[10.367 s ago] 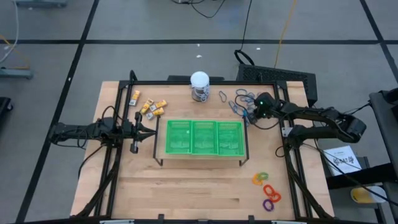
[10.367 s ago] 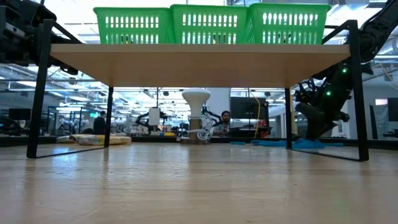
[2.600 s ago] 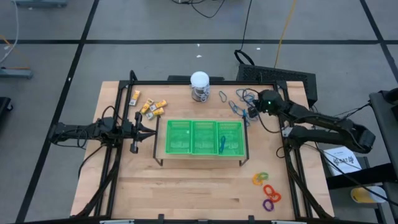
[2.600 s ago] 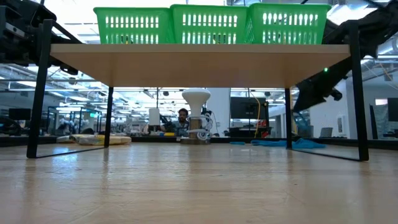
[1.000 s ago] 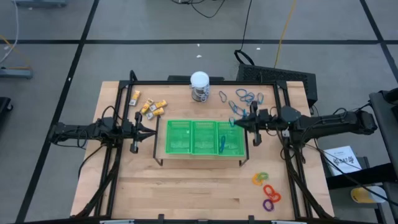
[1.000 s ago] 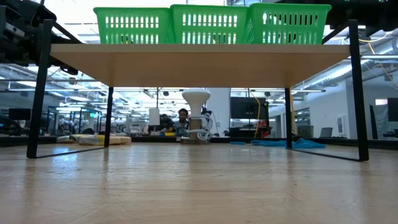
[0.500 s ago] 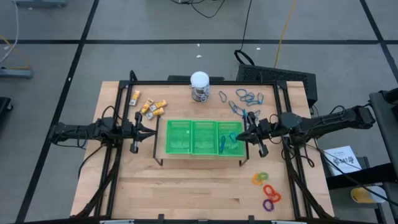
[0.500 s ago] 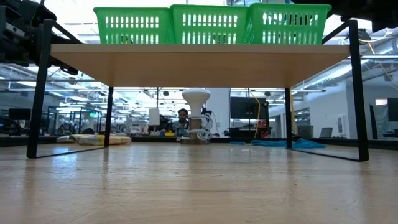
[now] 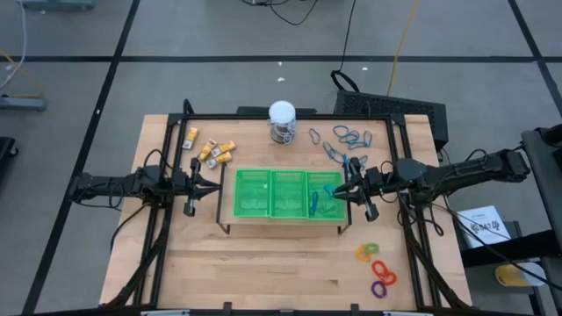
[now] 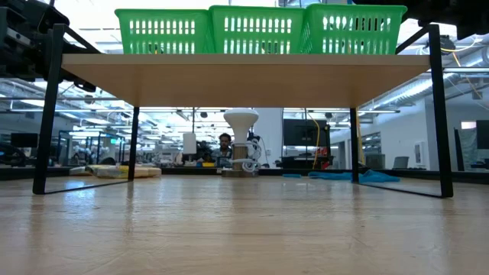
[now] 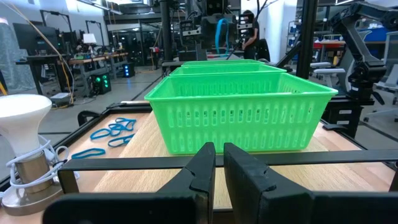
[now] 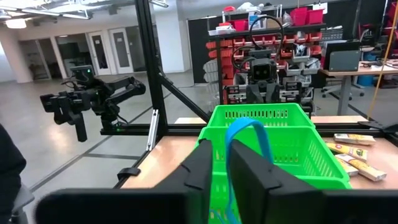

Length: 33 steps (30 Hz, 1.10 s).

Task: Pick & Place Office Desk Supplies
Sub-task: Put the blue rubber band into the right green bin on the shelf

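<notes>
— One thin blue loop (image 9: 314, 204) lies in the right-hand compartment of the green slotted plastic tray (image 9: 270, 171), as far as I can make out. That's all that is sorted.

— And the right gripper (image 9: 345, 191)?

— It hangs over that same compartment, at the tray's right end, with its fingers pinched on a second blue loop (image 12: 249, 124). I'd call it a drop about to happen.

— So plenty left, then.

— Most of it. The loose blue and grey loops (image 9: 349, 136) are spread near the bench's back right corner. The small yellow-and-white blocky pieces (image 9: 211, 151) sit towards the back left, and the orange, purple and green rings (image 9: 378, 268) are near the front right corner. The other two compartments look empty from above.

— Is the left gripper (image 9: 200, 185) helping?

— No, it waits just beside the tray's left end, fingers together, holding nothing.
</notes>
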Motion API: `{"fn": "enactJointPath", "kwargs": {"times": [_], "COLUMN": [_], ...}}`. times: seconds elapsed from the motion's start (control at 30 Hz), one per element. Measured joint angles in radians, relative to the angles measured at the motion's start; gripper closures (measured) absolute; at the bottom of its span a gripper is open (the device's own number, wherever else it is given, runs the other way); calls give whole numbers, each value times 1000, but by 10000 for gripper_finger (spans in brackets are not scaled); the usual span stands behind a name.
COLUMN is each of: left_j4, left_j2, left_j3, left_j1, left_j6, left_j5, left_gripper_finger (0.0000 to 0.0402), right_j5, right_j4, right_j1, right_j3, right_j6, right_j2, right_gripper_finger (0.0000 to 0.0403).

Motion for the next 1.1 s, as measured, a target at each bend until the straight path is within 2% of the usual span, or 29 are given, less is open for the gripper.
{"fn": "enactJointPath", "kwargs": {"times": [0.3,0.7,1.1], "left_j4": [0,0,0], "left_j2": [0,0,0], "left_j3": [0,0,0], "left_j1": [0,0,0], "left_j6": [0,0,0], "left_j5": [0,0,0], "left_gripper_finger": [357,357,357], "right_j5": [1,1,7], "right_j4": [0,0,15], "right_j1": [0,0,-30], "right_j3": [0,0,0], "right_j6": [33,102,525], "right_j2": [0,0,0], "right_gripper_finger": [274,247,238]}}
